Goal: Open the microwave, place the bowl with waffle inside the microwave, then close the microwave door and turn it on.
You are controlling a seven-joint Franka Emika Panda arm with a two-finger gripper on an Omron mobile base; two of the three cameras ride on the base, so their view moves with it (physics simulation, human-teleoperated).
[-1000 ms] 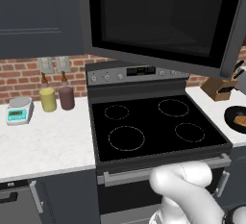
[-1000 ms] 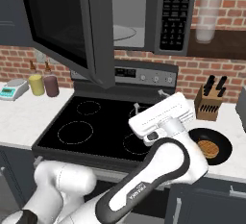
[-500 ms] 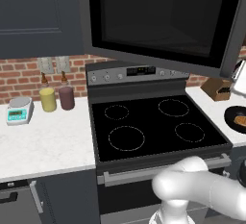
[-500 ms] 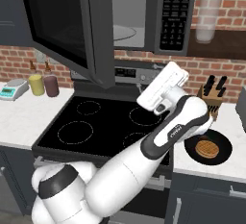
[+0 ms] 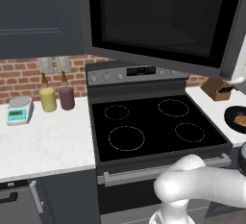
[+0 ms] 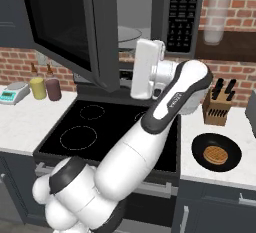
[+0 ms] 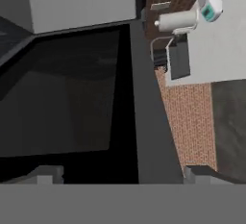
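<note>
arm raised, hand by the open microwave door (image 6: 65, 27), bowl with waffle (image 6: 216, 153) on counter, jaws' spread unclear

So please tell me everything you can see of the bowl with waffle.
The bowl with waffle is a small, shallow, round black bowl holding a round golden-brown gridded waffle lying flat. It sits upright on the pale counter right of the stove, in front of the knife block. Nothing grips it.

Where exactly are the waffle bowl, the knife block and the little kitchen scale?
bowl with waffle (image 6: 216, 153), right base view, on the golden waffle at its middle.
knife block (image 6: 216, 110), right base view, on its wooden front.
kitchen scale (image 5: 18, 112), left base view, on its teal body.
</note>
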